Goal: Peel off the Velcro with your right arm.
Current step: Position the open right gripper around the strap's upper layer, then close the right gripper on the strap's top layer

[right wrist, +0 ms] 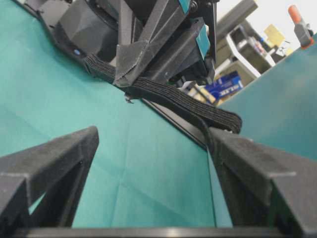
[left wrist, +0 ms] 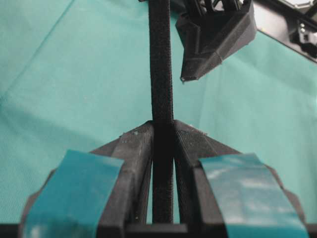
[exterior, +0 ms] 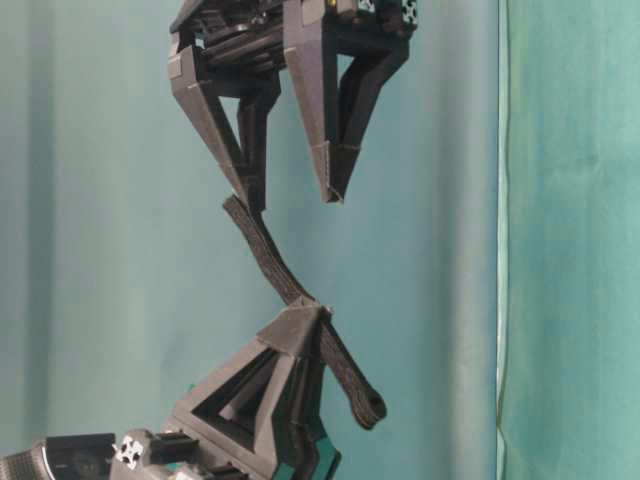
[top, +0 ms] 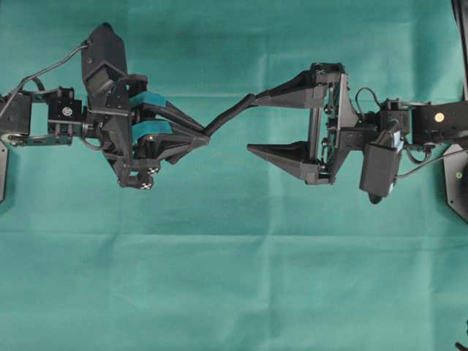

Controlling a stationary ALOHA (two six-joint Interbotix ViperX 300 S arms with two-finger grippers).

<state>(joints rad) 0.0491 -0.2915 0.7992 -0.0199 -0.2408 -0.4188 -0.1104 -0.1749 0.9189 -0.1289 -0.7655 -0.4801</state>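
Velcro (top: pixel 228 115), a thin, flexible black strip with a ribbed woven face, is held above the teal-green cloth-covered table (top: pixel 234 278), spanning the space between the two black grippers. The left gripper (top: pixel 205 134), whose dark fingers carry teal tape pads, is shut tight on the strip: in the left wrist view the fingertips are pressed together with the strip (left wrist: pixel 161 84) rising straight up from between them. In the table-level view a rounded end of the strip (exterior: pixel 368 405) is seen projecting past the far side of that closed claw. The right gripper (top: pixel 251 123), with plain dark-grey pointed wedge fingers, is spread wide and nothing is gripped between its fingers. The free end of the strip is seen lying against one finger (right wrist: pixel 247 153) of this open claw in the right wrist view, while the other finger (right wrist: pixel 54 158) stands well apart from it. A gentle curve is shown by the strip between the two grippers in the table-level view.
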